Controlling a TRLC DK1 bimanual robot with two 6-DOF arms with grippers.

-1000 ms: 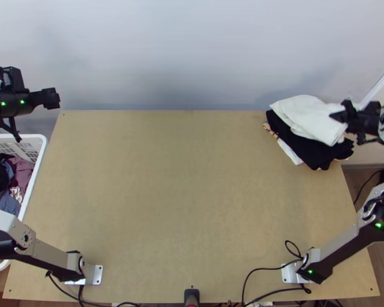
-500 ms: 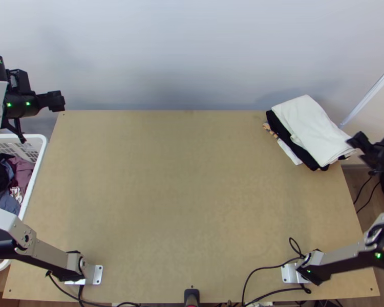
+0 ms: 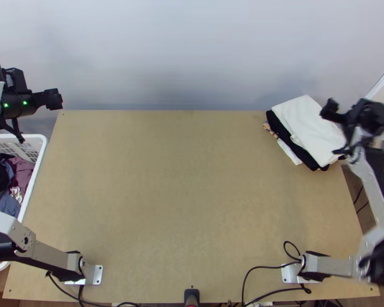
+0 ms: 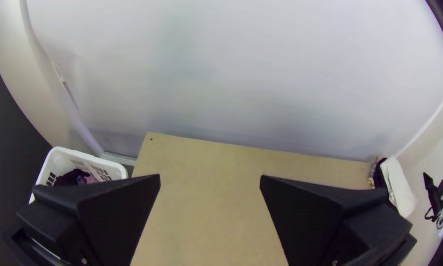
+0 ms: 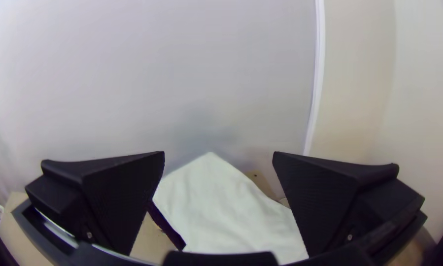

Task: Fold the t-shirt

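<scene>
The white cloth (image 3: 308, 125) lies folded flat on top of a stack of dark and other cloths at the table's far right corner. My right gripper (image 3: 334, 129) is open at the stack's right side, its fingers near the white cloth's right end. In the right wrist view the same white cloth (image 5: 226, 212) shows between and beyond the two fingers of my right gripper (image 5: 219, 152), with nothing gripped. Over the far left, by the table's corner, my left gripper (image 3: 38, 119) stands open and holds nothing; its fingers are wide apart in the left wrist view, my left gripper (image 4: 210, 176).
A white basket (image 3: 34, 179) with several dark, blue and mauve cloths stands at the table's left edge. The wooden table (image 3: 182, 179) stretches bare between the arms. Black cables (image 3: 258, 271) run along the near edge by the right base, and a wall rises behind the table.
My right gripper moved off the white cloth to the right and nearer, then swung back up beside the stack. The white cloth's raised end came down flat. The left gripper shifted only slightly.
</scene>
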